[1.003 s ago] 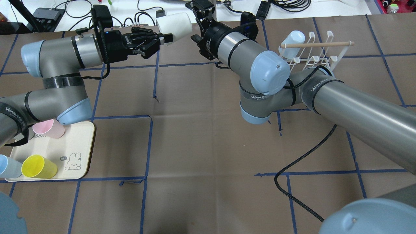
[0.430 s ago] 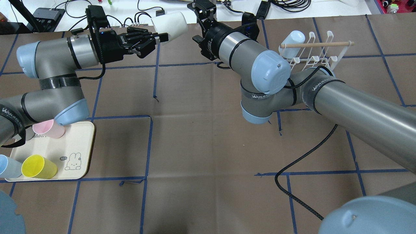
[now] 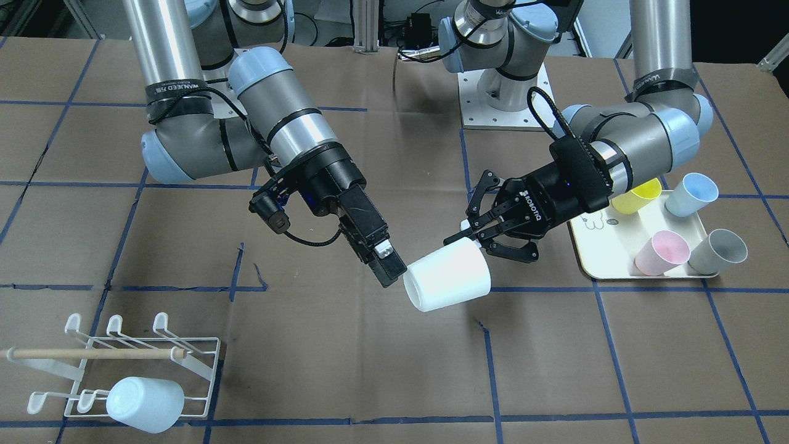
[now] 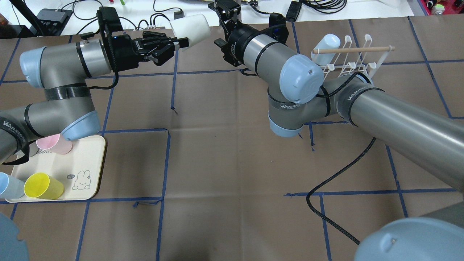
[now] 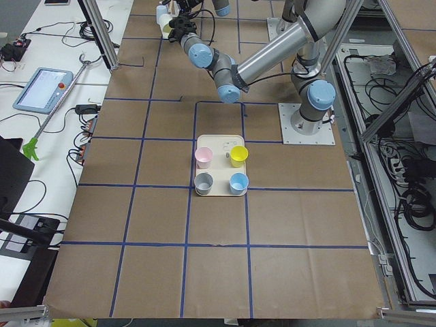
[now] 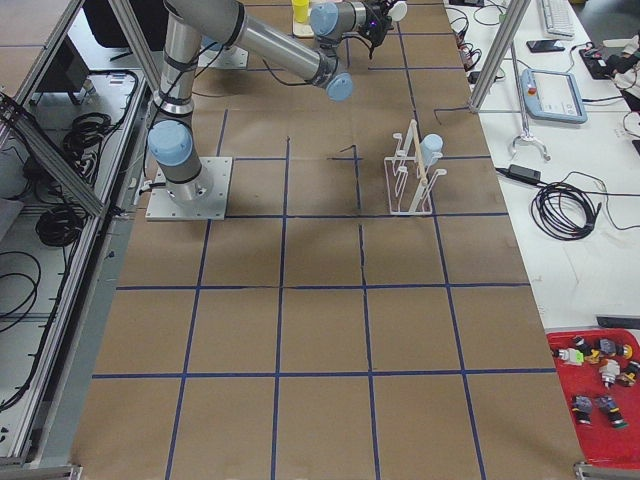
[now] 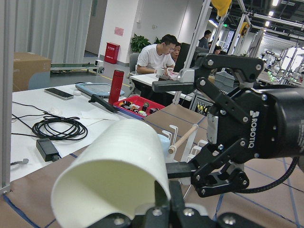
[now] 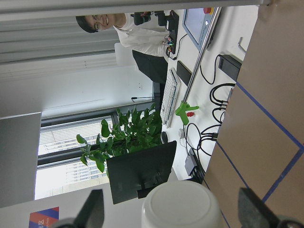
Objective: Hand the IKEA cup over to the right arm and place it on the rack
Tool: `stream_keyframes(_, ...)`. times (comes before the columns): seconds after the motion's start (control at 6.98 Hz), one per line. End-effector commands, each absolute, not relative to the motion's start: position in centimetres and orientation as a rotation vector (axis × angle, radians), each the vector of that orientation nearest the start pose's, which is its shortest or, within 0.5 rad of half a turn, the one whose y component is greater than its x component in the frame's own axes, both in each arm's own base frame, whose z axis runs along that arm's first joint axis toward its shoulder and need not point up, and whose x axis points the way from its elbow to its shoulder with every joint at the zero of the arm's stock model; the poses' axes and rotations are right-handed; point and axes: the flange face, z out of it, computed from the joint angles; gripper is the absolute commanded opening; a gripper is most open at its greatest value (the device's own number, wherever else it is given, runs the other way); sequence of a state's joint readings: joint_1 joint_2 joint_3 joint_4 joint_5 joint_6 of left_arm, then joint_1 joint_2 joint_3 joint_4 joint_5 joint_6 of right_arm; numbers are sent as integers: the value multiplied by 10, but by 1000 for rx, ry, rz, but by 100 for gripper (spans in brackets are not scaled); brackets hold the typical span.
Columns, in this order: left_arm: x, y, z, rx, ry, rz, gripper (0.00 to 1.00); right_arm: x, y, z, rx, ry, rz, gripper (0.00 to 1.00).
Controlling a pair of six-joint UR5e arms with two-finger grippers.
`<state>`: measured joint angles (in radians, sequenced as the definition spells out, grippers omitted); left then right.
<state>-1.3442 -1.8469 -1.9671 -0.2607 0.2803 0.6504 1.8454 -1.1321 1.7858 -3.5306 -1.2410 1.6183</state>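
Note:
The white IKEA cup [image 3: 447,282] hangs on its side above the table's far middle, also seen in the overhead view [image 4: 190,25]. My left gripper [image 3: 473,240] is shut on its rim, one finger inside the mouth and one outside, as the left wrist view shows [image 7: 164,202]. My right gripper [image 3: 396,276] is open at the cup's closed base. In the right wrist view the base [image 8: 180,204] sits between its spread fingers [image 8: 95,211] without touching either. The white wire rack [image 3: 197,361] with its wooden dowel stands to the robot's right [image 4: 357,59].
A pale blue cup [image 3: 145,404] hangs on the rack's near row of pegs. A cream tray [image 3: 607,262] by my left arm holds several coloured cups. A black cable [image 4: 337,174] trails over the table. People sit at desks beyond the table's far edge.
My left arm has shifted the white cup slightly away from the robot and towards the view's left. The right gripper has stayed open in nearly the same place.

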Motion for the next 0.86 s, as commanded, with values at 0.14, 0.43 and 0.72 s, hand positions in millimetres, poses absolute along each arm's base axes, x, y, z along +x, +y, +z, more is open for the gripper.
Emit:
stream_keyframes(0.14,-107,-557,364,-866,-1767,1179,6,329,-543,373,974,1605,-561,99)
stream_keyframes(0.43,-106,-557,364,-864,-1768,1180,6,340,-537,372,960,1616,-548,99)
stream_keyframes(0.72,-107,-556,364,-867,-1767,1181,6,351,-535,372,960,1621,-524,99)
